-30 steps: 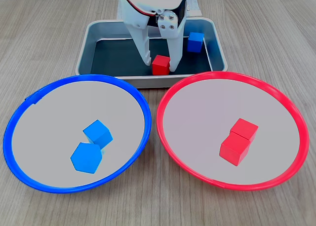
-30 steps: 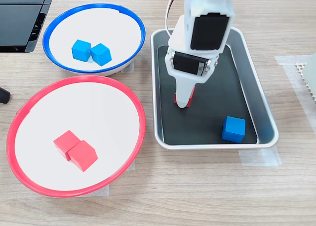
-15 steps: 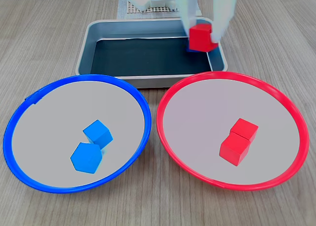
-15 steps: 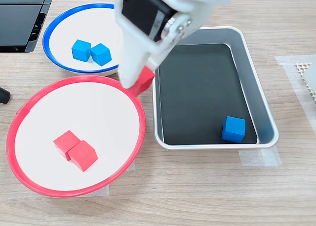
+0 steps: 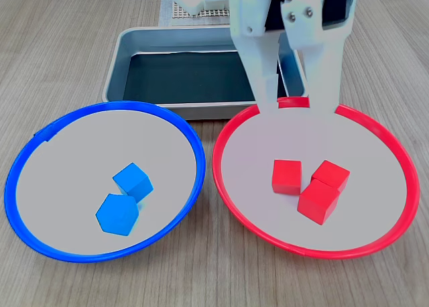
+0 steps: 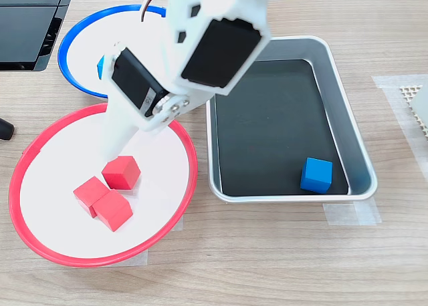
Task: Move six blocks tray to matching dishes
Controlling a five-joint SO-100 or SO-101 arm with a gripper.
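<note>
1 blue block (image 6: pixel 316 175) lies alone in the tray (image 6: pixel 354 125), well apart from the gripper (image 5: pixel 297 104); its fingers hang spread and empty above the red-rimmed dish (image 5: pixel 255 213); 3 red blocks (image 5: pixel 287 176) rest there.

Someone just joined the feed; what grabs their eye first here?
The white hand hangs open over the red-rimmed dish, just above three red blocks clustered inside. Beside it, the blue-rimmed dish holds two blue blocks, and one blue block sits alone in the silver tray.
</note>
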